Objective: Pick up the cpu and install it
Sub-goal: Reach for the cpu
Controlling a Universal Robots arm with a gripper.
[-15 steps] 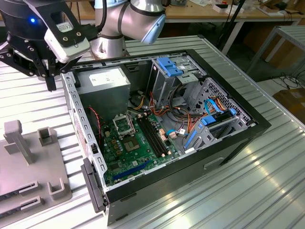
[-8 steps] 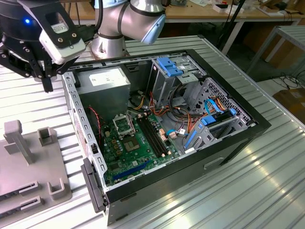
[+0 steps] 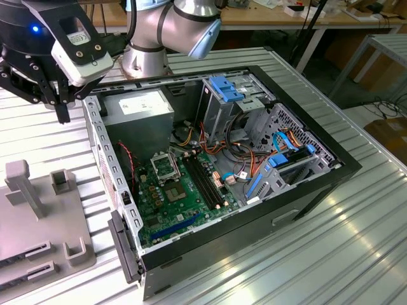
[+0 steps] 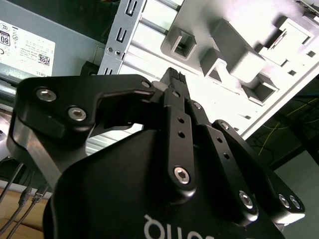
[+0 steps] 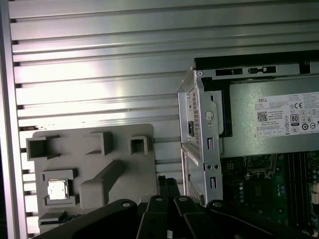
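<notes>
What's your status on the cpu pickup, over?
Gripper shut, empty, hanging between grey holder tray and computer case. Cpu seated in tray, not yet picked. Nothing covering it.

An open computer case (image 3: 267, 210) sits on the tabletop (image 3: 331, 254). A holder tray (image 3: 22, 229) lies on the tabletop just beside it, on the exterior view's left. In the first wrist view the cpu (image 5: 57, 190) rests in a pocket of that tray. The motherboard (image 3: 165, 210) lies flat in the case, with the power box (image 3: 137, 105) at its far end. The claw (image 3: 57, 105) hangs above the tabletop by the case's far corner, on that same side.
</notes>
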